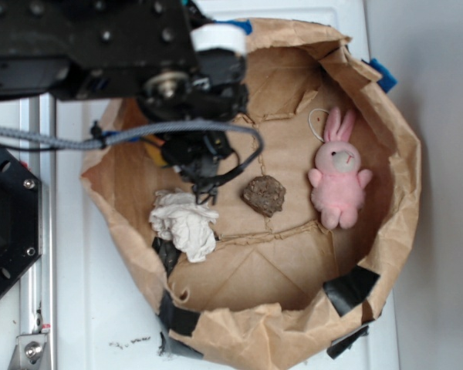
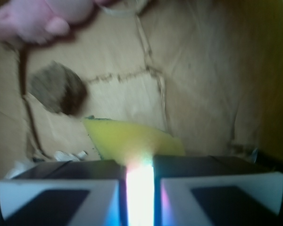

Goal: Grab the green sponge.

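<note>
White tabletop carries a brown paper bag whose walls have been rolled down and patched with black tape, so that it sits as a low, open basin. That shape seems chosen to keep loose things from sliding off while leaving them reachable from above.

Four things are inside it. A pink plush bunny rests face up against the right-hand wall. A brown rock sits near the middle of the floor, well apart from the bunny. A white wad of cloth lies by the left wall, next to a strip of tape. The green sponge, which reads yellow here with a thin green edge, is at the gripper, though whether it is held there I cannot tell; in the exterior view only a small yellow-orange sliver of it shows beside the arm, which hides the rest.

The arm reaches in over the left side of the bag, and the gripper hangs low, between the cloth and the rock. In the wrist view the sponge shows directly ahead of the gripper, its near edge covered by the fingers. Those fingers stand close together with only a narrow bright slit between them, and glare fills that slit. I cannot tell whether the sponge is touched yet. Judging by the alignment, the approach is lined up on the sponge, but whether the grab itself has been made is not clear.
</note>
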Robot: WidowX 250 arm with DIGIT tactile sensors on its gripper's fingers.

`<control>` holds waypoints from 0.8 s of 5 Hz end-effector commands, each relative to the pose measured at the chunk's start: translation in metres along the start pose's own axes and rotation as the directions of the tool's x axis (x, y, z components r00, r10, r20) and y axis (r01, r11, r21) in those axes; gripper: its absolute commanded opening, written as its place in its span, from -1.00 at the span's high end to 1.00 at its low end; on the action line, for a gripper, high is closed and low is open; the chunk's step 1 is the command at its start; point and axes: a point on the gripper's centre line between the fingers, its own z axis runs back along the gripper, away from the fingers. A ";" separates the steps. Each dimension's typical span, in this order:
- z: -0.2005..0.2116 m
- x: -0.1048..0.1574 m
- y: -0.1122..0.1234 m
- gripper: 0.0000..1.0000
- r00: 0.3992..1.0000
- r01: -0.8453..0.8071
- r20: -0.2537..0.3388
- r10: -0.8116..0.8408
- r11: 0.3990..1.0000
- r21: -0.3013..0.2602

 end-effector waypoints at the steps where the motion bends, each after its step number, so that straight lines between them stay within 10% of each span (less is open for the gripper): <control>1: 0.042 0.013 -0.001 1.00 0.998 0.045 0.050 -0.047 0.998 0.042; 4: 0.059 0.023 -0.036 1.00 0.976 0.217 0.042 -0.216 0.976 -0.030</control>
